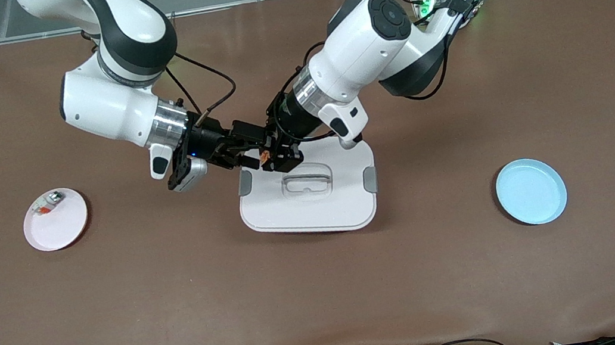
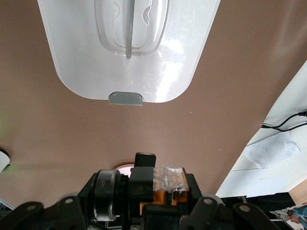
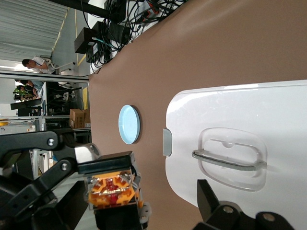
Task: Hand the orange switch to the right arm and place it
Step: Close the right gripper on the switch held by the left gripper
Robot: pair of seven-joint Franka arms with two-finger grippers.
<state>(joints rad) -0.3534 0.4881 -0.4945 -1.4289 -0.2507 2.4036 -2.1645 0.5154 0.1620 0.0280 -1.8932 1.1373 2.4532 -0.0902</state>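
The orange switch is a chunky clear and orange part. My left gripper is shut on it, in the air over the edge of the white lid nearest the robots' bases. In the left wrist view the switch sits between the jaws. My right gripper faces the left gripper and is open. In the right wrist view the switch shows its orange face. One right finger stands well apart from it.
The white lid with a clear handle lies mid-table under both grippers. A pink plate holding a pale silvery part lies toward the right arm's end. A blue plate lies toward the left arm's end.
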